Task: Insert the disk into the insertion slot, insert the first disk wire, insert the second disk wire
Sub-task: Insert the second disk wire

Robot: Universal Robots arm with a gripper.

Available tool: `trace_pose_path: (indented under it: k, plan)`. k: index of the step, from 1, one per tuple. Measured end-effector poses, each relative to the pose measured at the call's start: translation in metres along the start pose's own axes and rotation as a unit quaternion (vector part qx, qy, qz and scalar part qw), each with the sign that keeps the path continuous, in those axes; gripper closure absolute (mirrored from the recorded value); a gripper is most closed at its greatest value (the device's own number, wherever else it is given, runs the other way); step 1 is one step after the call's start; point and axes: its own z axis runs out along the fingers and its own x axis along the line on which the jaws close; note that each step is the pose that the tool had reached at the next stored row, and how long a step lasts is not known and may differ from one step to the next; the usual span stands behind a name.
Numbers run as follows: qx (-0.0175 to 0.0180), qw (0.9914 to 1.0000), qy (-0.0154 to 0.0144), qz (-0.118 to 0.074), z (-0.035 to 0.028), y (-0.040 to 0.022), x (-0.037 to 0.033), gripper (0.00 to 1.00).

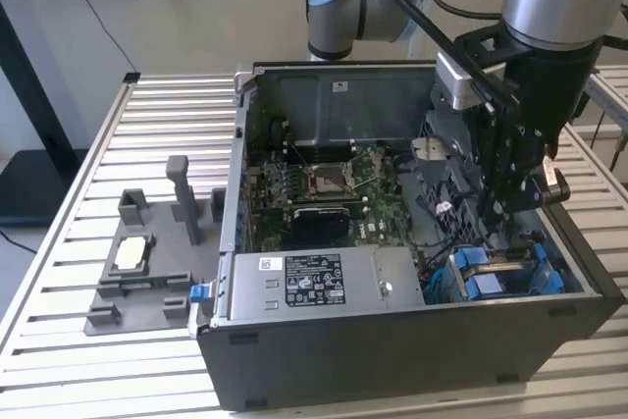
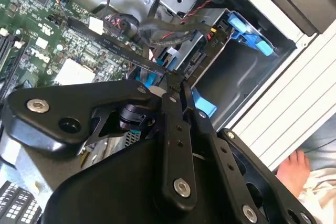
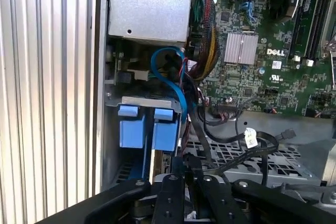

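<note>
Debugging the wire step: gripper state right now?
Gripper: fingers shut on a black cable connector, down inside the computer case, near the blue-tabbed drive cage.

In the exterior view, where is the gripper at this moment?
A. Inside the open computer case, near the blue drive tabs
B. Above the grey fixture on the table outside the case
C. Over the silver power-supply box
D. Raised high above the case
A: in the exterior view the gripper reaches down into the computer case, just above the blue drive tabs at the insertion slot.
</note>
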Motion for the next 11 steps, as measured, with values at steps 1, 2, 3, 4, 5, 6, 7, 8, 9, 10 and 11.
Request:
trace_pose_path:
  k: [1, 2, 3, 4, 5, 6, 7, 8, 9, 10, 11]
  plan:
    - [-0.0019, 1.00000, -0.0018, 0.000, 0.0006, -0.0008, 0.0018, 0.84]
    - [-0.0041, 0.99999, -0.0035, 0.000, 0.0013, -0.0018, 0.0036, 0.84]
    - [-0.0063, 0.99997, -0.0051, 0.001, 0.0020, -0.0029, 0.0051, 0.84]
    - [-0.0087, 0.99994, -0.0067, 0.001, 0.0027, -0.0043, 0.0066, 0.84]
    - [-0.0113, 0.99990, -0.0080, 0.001, 0.0034, -0.0056, 0.0079, 0.84]
    - [-0.0142, 0.99986, -0.0091, 0.001, 0.0040, -0.0070, 0.0094, 0.84]
    - [-0.0169, 0.99981, -0.0101, 0.001, 0.0046, -0.0082, 0.0108, 0.84]
    - [-0.0193, 0.99975, -0.0112, 0.001, 0.0052, -0.0095, 0.0123, 0.84]
    - [-0.0214, 0.99970, -0.0122, 0.002, 0.0059, -0.0108, 0.0137, 0.84]
    - [-0.0226, 0.99966, -0.0130, 0.002, 0.0065, -0.0120, 0.0149, 0.84]
    - [-0.0231, 0.99964, -0.0135, 0.002, 0.0070, -0.0130, 0.0158, 0.84]
